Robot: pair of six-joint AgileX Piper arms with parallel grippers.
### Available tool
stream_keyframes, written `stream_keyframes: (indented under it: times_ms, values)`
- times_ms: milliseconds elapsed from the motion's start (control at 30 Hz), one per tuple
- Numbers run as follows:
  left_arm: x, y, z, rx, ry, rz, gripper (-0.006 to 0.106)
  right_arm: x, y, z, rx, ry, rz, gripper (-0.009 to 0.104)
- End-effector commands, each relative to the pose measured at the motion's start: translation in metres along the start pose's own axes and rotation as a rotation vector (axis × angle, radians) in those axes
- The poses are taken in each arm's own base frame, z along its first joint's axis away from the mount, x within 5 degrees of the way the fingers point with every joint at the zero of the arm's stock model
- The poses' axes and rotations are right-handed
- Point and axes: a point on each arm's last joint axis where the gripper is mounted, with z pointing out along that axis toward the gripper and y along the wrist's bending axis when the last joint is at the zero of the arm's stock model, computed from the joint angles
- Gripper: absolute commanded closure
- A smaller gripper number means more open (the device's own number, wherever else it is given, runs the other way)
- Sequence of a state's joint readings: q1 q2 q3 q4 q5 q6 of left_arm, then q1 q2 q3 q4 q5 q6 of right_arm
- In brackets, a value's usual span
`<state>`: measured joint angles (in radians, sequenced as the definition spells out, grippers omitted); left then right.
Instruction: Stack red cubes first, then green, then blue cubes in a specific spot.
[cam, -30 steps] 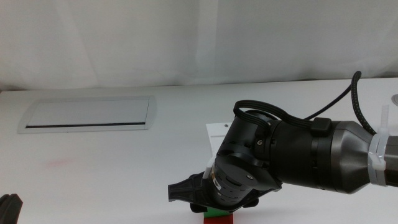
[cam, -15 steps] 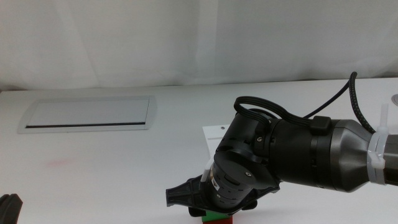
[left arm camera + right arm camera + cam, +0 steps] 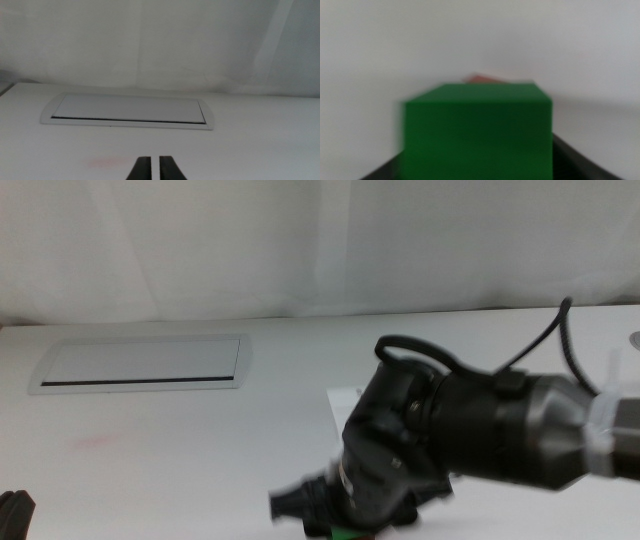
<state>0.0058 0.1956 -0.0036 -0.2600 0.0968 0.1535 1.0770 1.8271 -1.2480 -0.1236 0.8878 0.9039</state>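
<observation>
The right gripper [image 3: 335,515] sits low at the near edge of the white worktop [image 3: 200,450], its dark, blurred arm reaching in from the right side of the middle view. A sliver of the small solid bright green cube with matte faces [image 3: 347,531] shows under the wrist at the very bottom of that view. In the right wrist view the green cube [image 3: 477,130] fills the middle of the lower half of the picture, out of focus, lying between the two dark fingers [image 3: 585,162], which rise on either side of its lower corners. The fingers stand apart by the width of the cube, but whether they press on its faces cannot be told through the blur. Just beyond the cube's top edge a small patch of a red cube with matte faces [image 3: 480,79] peeks out, with a pale strip beside it; whether green rests on red cannot be told.

The left gripper [image 3: 154,169] waits well apart, at the near left corner of the worktop, its two dark fingers close together with only a thin gap between them and nothing held. Ahead of it lies a flat grey rectangular cover plate [image 3: 129,111] set into the worktop, and a faint pink smudge [image 3: 106,162] marks the surface near the fingertips.
</observation>
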Motion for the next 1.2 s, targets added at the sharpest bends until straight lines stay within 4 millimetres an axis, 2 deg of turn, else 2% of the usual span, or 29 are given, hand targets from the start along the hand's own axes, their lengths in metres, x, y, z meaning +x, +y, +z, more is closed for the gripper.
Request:
stream_keyframes:
  times_ms: [0, 33, 100, 300, 433, 767, 967, 1067, 1167]
  values:
    - [0.012, 0.002, 0.001, -0.009, 0.024, -0.014, 0.103, 0.011, -0.007, 0.019, 0.086, 0.11, 0.021, 0.03]
    - [0.012, 0.002, 0.001, -0.009, 0.024, -0.014, 0.103, 0.011, -0.007, 0.019, 0.088, 0.104, 0.016, 0.021]
    - [0.012, 0.002, 0.001, -0.009, 0.024, -0.014, 0.103, 0.009, -0.007, 0.019, 0.094, 0.089, 0.013, 0.017]
    - [0.012, 0.002, 0.001, -0.009, 0.024, -0.014, 0.103, 0.007, -0.008, 0.017, 0.104, 0.065, -0.002, 0.016]
    - [0.012, 0.002, 0.001, -0.009, 0.024, -0.014, 0.103, 0.004, -0.01, 0.008, 0.102, 0.018, -0.004, 0.016]
    - [0.012, 0.002, 0.001, -0.009, 0.024, -0.014, 0.103, -0.002, -0.014, -0.042, -0.021, -0.123, -0.044, 0.016]
    - [0.012, 0.002, 0.001, -0.009, 0.024, -0.014, 0.103, -0.003, -0.025, -0.085, -0.088, -0.243, -0.091, 0.016]
    - [0.012, 0.002, 0.001, -0.009, 0.024, -0.014, 0.103, -0.008, -0.042, -0.106, -0.095, -0.29, -0.054, 0.016]
    - [0.012, 0.002, 0.001, -0.009, 0.024, -0.014, 0.103, -0.016, -0.07, -0.127, -0.085, -0.332, 0.01, 0.017]
